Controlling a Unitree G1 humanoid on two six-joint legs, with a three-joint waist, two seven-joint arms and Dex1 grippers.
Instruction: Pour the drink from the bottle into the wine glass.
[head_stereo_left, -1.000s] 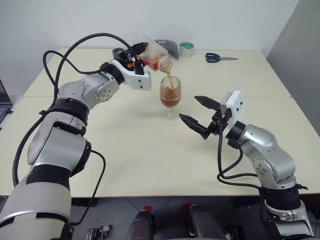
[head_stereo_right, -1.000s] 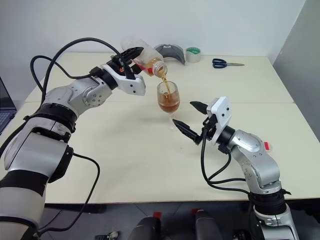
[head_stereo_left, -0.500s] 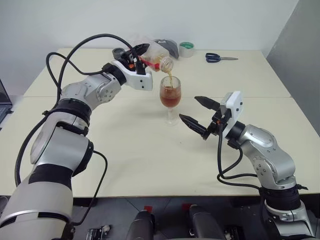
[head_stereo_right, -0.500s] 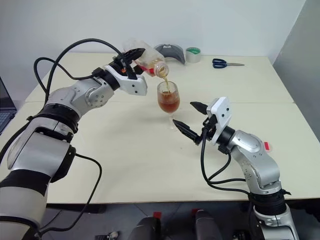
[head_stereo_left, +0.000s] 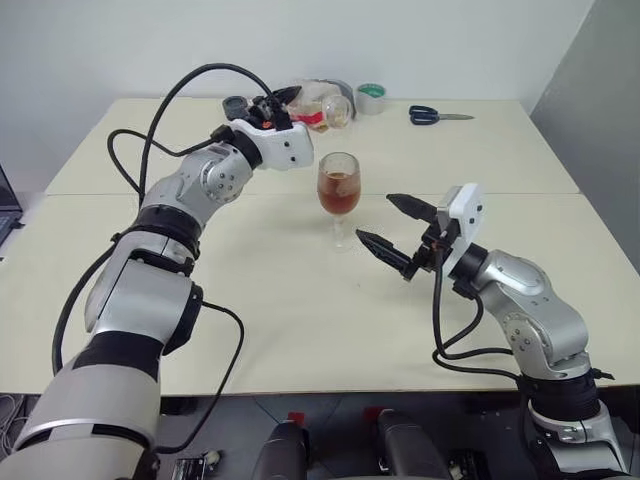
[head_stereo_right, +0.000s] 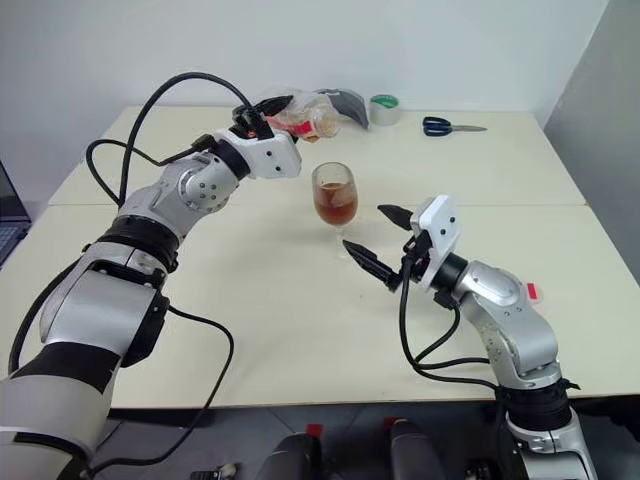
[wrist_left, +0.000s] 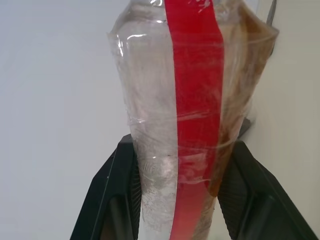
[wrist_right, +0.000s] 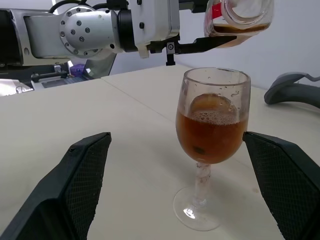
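From the head views, the left gripper (head_stereo_left: 283, 105), clamped on the small clear plastic bottle with a red label strip (head_stereo_left: 322, 108), has tipped it back toward level. The stream has stopped, so pouring looks finished. The clear stemmed wine glass (head_stereo_left: 338, 187) stands mid-table, over half full of reddish-brown drink (head_stereo_left: 338, 195).

The right gripper (head_stereo_left: 390, 232) waits spread wide beside the stem. Blue-handled scissors (head_stereo_left: 430, 115), a tape roll (head_stereo_left: 371, 98) and a grey object (head_stereo_right: 345, 104) line the far edge, clear of the glass.

The left wrist view shows black fingers (wrist_left: 112, 200) flanking the nearly empty bottle; the right wrist view shows a little drink left inside it.
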